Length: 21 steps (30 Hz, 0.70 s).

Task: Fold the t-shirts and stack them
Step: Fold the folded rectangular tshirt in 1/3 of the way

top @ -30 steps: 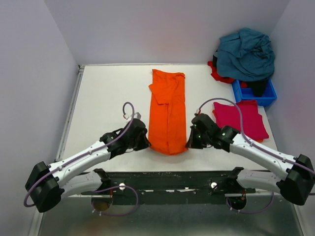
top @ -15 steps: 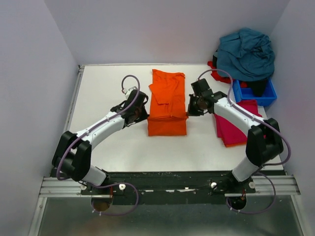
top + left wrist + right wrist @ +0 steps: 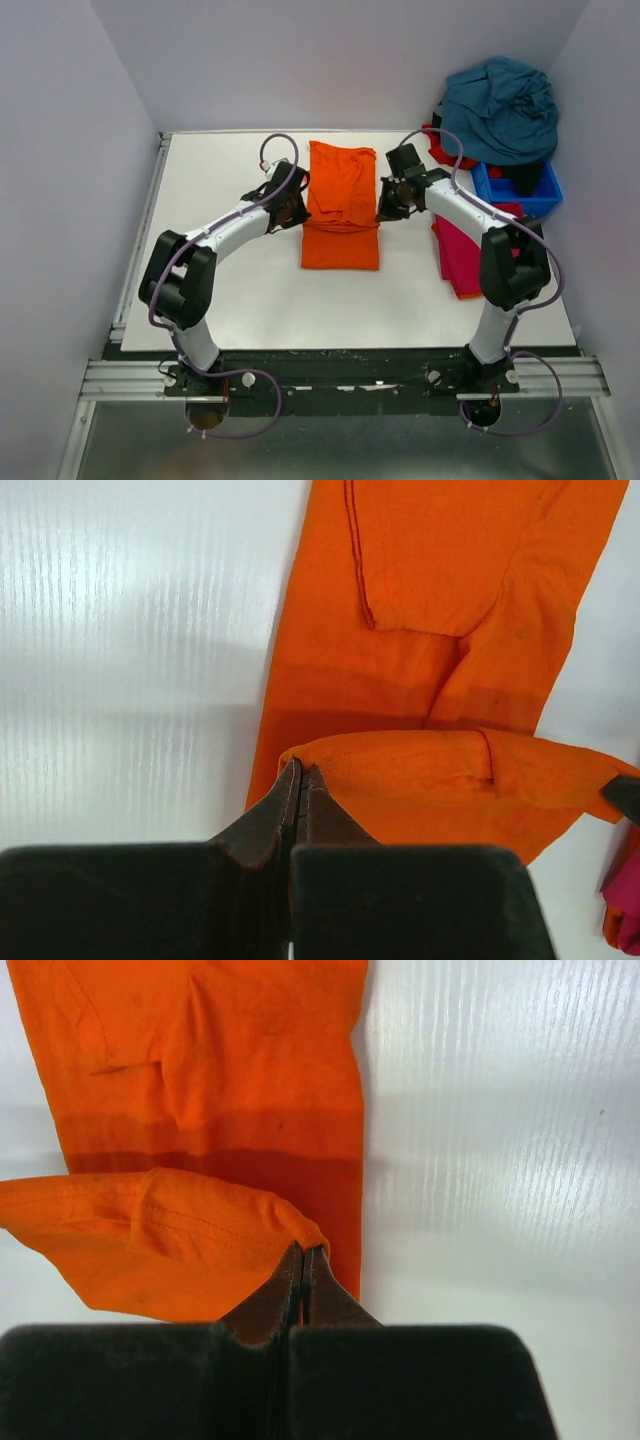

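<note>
Orange t-shirt (image 3: 340, 245) lies mid-table, near hem lifted over itself.

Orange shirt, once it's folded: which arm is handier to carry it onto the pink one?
Likely the right. The magenta shirt lies on the side of the right gripper; the left gripper is across the orange shirt from it. Both pinch its hem.
</note>
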Available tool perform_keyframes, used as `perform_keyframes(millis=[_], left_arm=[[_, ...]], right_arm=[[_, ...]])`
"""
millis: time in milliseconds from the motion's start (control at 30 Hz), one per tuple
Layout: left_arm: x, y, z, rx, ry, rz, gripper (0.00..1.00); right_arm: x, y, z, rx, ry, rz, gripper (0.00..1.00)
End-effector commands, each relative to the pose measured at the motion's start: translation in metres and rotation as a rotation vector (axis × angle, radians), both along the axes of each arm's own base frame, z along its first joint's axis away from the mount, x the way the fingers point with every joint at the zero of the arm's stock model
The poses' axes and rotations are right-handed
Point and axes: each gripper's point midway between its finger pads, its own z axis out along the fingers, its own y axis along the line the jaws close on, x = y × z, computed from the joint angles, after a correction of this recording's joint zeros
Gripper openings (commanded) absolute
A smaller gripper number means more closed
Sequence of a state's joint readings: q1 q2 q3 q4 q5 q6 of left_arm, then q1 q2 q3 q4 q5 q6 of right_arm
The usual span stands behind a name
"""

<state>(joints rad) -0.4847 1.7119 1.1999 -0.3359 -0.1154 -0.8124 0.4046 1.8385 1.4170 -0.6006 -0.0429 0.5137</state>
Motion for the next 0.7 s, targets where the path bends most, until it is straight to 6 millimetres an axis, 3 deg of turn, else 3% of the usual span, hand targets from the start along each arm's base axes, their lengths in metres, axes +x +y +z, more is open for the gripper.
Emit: perform_keyframes(millis=[0,433,500,533,567,600,667], left_arm=[[0.019,-0.005,0.006,-0.005,-0.036,-0.019,0.00],[0.053,-0.004,0.003,-0.004,-0.032,-0.025,0.00],[0.058,-0.005,-0.001,-0.003,-0.015,-0.029,0.00],[0.061,-0.005,-0.003,0.000,-0.014,-0.034,0.03],[0.063,-0.005,-0.007,0.004,-0.009,-0.038,0.33],[0.065,-0.003,-0.005,0.010,-0.015,-0.031,0.58],[0.070,-0.001,0.003,0.015,-0.052,-0.035,0.76]], right_arm=[[0.014,-0.003,0.000,-0.006,0.000,-0.005,0.01],[0.048,-0.005,-0.002,0.002,0.001,-0.040,0.03],[0.054,-0.005,-0.002,0.006,-0.002,-0.043,0.12],[0.059,-0.003,-0.002,0.014,-0.016,-0.034,0.25],[0.062,-0.004,-0.004,0.014,-0.019,-0.041,0.55],[0.064,-0.006,-0.005,0.011,-0.017,-0.054,0.74],[0.066,-0.008,0.001,0.019,-0.033,-0.061,0.81]])
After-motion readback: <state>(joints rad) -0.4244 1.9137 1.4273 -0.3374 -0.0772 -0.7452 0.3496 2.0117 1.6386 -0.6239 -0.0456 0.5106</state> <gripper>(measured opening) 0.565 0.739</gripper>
